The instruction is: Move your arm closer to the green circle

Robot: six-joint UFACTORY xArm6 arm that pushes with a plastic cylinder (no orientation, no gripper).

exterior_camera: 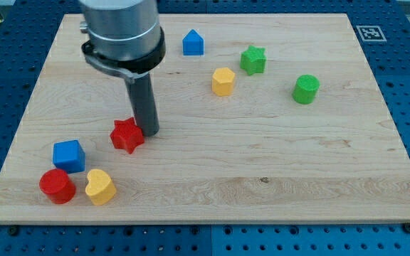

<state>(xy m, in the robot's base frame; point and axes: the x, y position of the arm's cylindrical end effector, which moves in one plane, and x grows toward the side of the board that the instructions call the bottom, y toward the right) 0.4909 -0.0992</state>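
The green circle [306, 89] is a short green cylinder at the view's right, on the wooden board [262, 163]. My tip [150, 133] is at the view's left centre, far to the left of the green circle and a little below its level. It touches or nearly touches the right side of a red star block [127, 135]. The rod hangs from the arm's grey body [119, 28] at the view's top left.
A green star [253, 60] and a yellow hexagon block [223, 82] lie between my tip and the green circle, toward the top. A blue house-shaped block [193, 43] is at the top. A blue cube [68, 156], red cylinder [56, 185] and yellow heart [100, 187] sit bottom left.
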